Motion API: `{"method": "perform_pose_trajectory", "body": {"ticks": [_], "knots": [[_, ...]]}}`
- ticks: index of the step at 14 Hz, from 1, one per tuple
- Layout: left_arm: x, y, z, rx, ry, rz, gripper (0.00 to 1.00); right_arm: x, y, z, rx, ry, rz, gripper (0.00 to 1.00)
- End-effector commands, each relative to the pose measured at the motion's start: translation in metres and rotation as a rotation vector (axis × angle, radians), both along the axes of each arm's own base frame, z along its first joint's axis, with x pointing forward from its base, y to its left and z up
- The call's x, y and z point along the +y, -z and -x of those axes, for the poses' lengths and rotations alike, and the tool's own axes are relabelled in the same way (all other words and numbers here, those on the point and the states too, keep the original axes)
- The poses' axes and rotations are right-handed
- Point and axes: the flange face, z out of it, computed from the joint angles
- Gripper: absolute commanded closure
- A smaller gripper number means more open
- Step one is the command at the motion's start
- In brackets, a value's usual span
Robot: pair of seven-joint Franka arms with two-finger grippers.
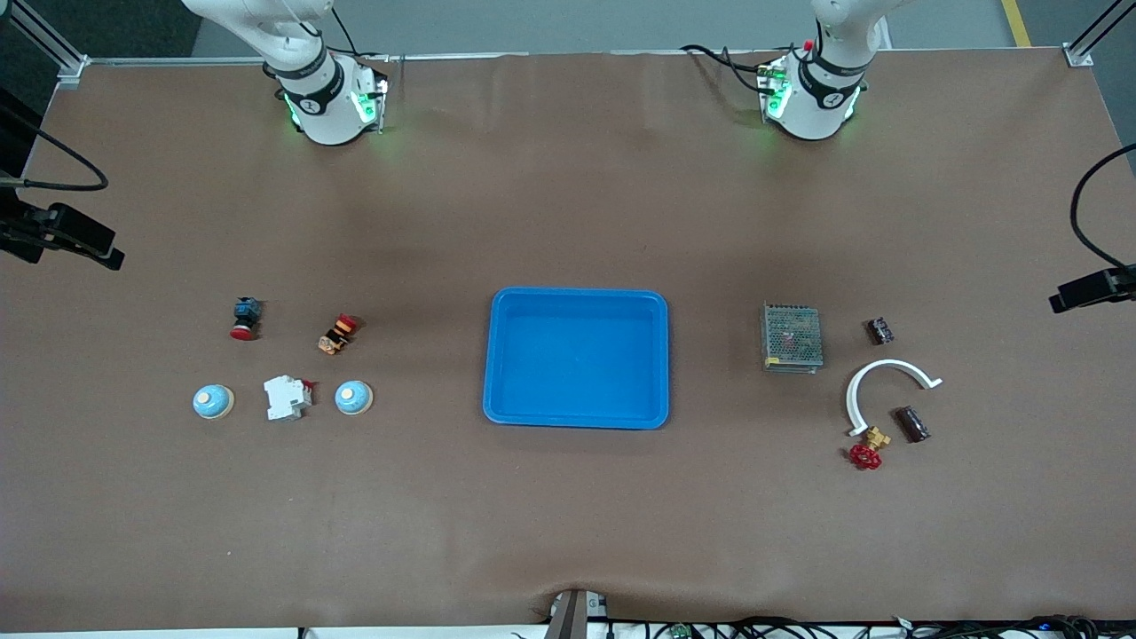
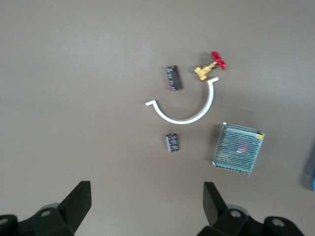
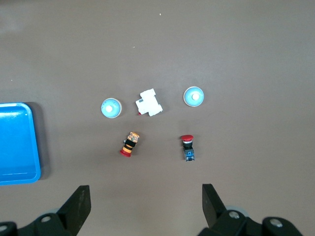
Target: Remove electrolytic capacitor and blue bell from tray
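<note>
1. You see that the tray (image 1: 577, 358) is empty; it lies in the middle of the worktop (image 1: 568, 532), and nothing rests inside its rim.
2. Two blue bells (image 1: 213, 402) (image 1: 353, 398) sit on the worktop toward the right arm's end, with a white breaker (image 1: 287, 397) between them. Two dark capacitors (image 1: 879, 331) (image 1: 912, 423) lie toward the left arm's end, near the silver mesh box (image 1: 792, 337).
3. So I judge the removal as already done, or nothing was in the tray; no step seems left for you.
4. The left gripper (image 2: 147, 206) hangs high over the capacitors and the right gripper (image 3: 145, 206) high over the bells. Both have jaws wide apart and hold nothing; the left arm is moving, the right arm waits.
5. The tray is smooth glossy plastic, shallow, with rounded corners. The bells are low domes with a pale button on top. The capacitors are short dark cylinders, so they may roll. A white curved plastic clamp (image 1: 887, 383) and a brass valve (image 1: 870, 448) with a red handwheel lie beside them.
</note>
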Motion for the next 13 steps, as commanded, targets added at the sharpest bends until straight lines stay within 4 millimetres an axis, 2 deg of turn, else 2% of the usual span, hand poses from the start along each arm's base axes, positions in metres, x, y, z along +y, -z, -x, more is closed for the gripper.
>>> {"method": "perform_pose_trajectory", "body": {"ticks": [1, 3, 5, 6, 7, 8, 10, 13], "knots": [[-0.028, -0.017, 0.004, -0.016, 0.022, 0.038, 0.00, -0.005, -0.001, 0.005, -0.006, 0.011, 0.011, 0.00], [-0.062, -0.027, 0.002, -0.034, 0.073, 0.026, 0.00, -0.004, -0.001, 0.005, -0.008, 0.003, 0.007, 0.00], [-0.083, -0.029, 0.002, -0.037, 0.100, 0.010, 0.00, -0.002, -0.002, 0.005, -0.009, -0.003, -0.002, 0.00], [-0.088, -0.038, 0.007, -0.052, 0.105, -0.002, 0.00, -0.002, -0.003, 0.005, -0.017, -0.002, -0.016, 0.00], [-0.091, -0.059, 0.017, -0.086, 0.114, 0.006, 0.00, 0.000, -0.004, 0.005, -0.021, -0.004, -0.028, 0.00], [-0.088, -0.068, 0.025, -0.097, 0.114, 0.016, 0.00, 0.001, -0.004, 0.005, -0.021, -0.005, -0.042, 0.00], [-0.090, -0.070, 0.039, -0.087, 0.117, 0.034, 0.00, 0.002, -0.004, 0.004, -0.026, -0.005, -0.057, 0.00], [-0.089, -0.059, 0.071, -0.094, 0.123, 0.040, 0.00, 0.003, -0.003, 0.003, -0.027, -0.005, -0.063, 0.00]]}}
